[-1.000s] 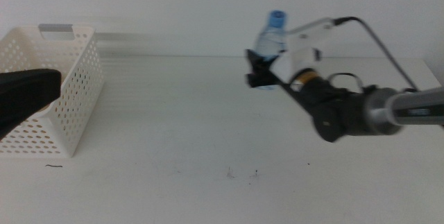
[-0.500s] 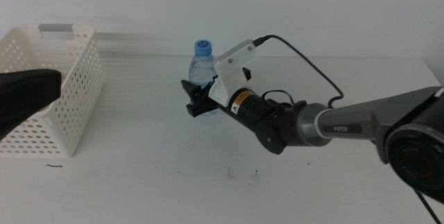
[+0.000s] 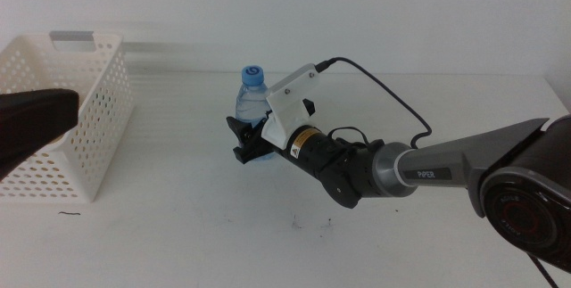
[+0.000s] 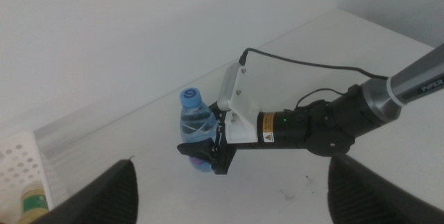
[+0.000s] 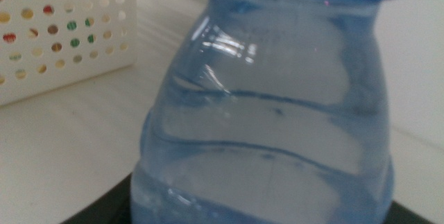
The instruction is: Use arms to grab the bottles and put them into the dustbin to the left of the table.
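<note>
One bottle in hand, and I'm setting it down on the table. Biggest first: the table (image 3: 178,234), white and wide, with the dustbin (image 3: 85,136) sitting on its left end, hard by the left edge. Through its holes in my right wrist view I catch dots of red and green, and my left wrist view shows a yellow bottle (image 4: 31,207) inside the dustbin. My right gripper (image 3: 248,142) reaches across from the right side to about the middle of the table, toward the far edge, jaws clamped on the lower body of the water bottle (image 3: 251,101), which stands roughly upright, blue cap up. My left gripper (image 4: 229,189) hangs spread wide and empty above the table's left part. I judge the next move is letting go of the bottle here on the table.
</note>
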`<state>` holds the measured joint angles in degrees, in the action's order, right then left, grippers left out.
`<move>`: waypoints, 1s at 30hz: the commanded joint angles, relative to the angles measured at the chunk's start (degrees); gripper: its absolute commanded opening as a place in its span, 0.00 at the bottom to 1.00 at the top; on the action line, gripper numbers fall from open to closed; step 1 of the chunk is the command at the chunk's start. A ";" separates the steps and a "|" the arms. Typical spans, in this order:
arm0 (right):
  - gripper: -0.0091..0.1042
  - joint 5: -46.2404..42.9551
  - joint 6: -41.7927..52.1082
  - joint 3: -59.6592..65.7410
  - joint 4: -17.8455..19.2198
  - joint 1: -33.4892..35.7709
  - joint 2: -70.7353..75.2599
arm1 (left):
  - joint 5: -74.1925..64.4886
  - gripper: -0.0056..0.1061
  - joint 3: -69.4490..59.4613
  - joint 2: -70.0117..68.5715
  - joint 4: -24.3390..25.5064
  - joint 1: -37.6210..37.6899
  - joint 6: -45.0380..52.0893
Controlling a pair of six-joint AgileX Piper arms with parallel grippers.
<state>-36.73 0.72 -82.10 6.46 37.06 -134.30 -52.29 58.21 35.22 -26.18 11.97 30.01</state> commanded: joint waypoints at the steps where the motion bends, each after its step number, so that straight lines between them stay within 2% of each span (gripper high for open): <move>1: 0.06 -3.57 0.15 -0.94 -0.10 0.28 0.43 | 0.72 0.89 -0.20 -0.18 -0.27 0.02 -0.30; 5: 0.08 -3.00 0.15 -0.94 -0.60 0.28 0.31 | 0.72 0.89 -0.20 -0.18 -0.27 0.02 -0.04; 9: 0.22 -0.06 0.15 -0.94 -0.60 0.28 0.31 | 0.72 0.89 -0.20 -0.18 -0.27 0.02 -0.04; 15: 0.63 1.41 -1.40 -0.94 -0.60 0.28 0.31 | 0.72 0.89 -0.20 -0.18 -0.27 0.02 -0.04; 19: 0.82 3.48 -2.66 -0.82 -0.60 0.28 0.44 | 0.72 0.89 -0.20 -0.18 -0.27 0.02 -0.04; 23: 0.83 7.98 -3.35 -0.58 -0.60 0.28 2.01 | 0.72 0.89 -0.20 -0.18 -0.27 0.02 -0.04; 30: 0.83 7.54 -3.35 5.56 -0.60 -0.18 7.13 | 0.72 0.89 -0.20 -0.18 -0.27 0.02 -0.04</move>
<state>-28.59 -2.55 -78.43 5.78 37.16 -128.62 -52.29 58.21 35.22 -26.18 11.97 30.01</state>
